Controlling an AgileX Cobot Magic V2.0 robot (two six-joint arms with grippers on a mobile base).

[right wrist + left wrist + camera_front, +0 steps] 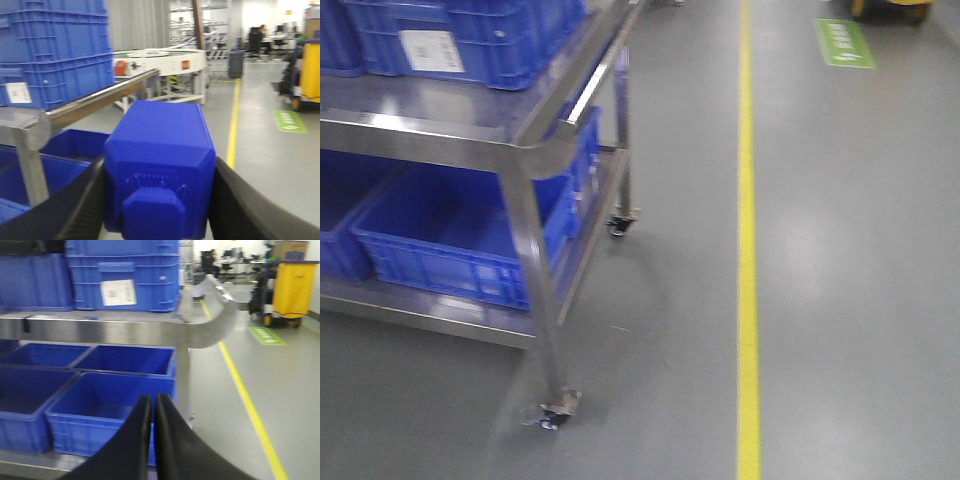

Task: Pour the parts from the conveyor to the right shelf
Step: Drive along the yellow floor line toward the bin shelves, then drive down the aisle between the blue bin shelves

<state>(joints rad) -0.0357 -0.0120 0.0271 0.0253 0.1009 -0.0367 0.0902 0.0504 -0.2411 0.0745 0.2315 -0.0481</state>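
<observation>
Holding block (pixel 159 165) clamped in right fingers (pixel 250 210); left fingers (pixel 131 440) together, empty. Centre over lower bin (pixel 107 405) before tipping.

I see a glossy grey floor (pixel 860 260) with a yellow line (pixel 748 250) running into the distance. Far right, a green floor mark (pixel 844 43) lies near a yellow cart (pixel 292 287).

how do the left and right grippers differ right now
The left gripper has its jaws closed on nothing; the right gripper clamps the blue part. The left gripper faces open blue bins low in the left shelf; the right gripper points past the shelf, along the yellow floor line. Both have black fingers.
</observation>
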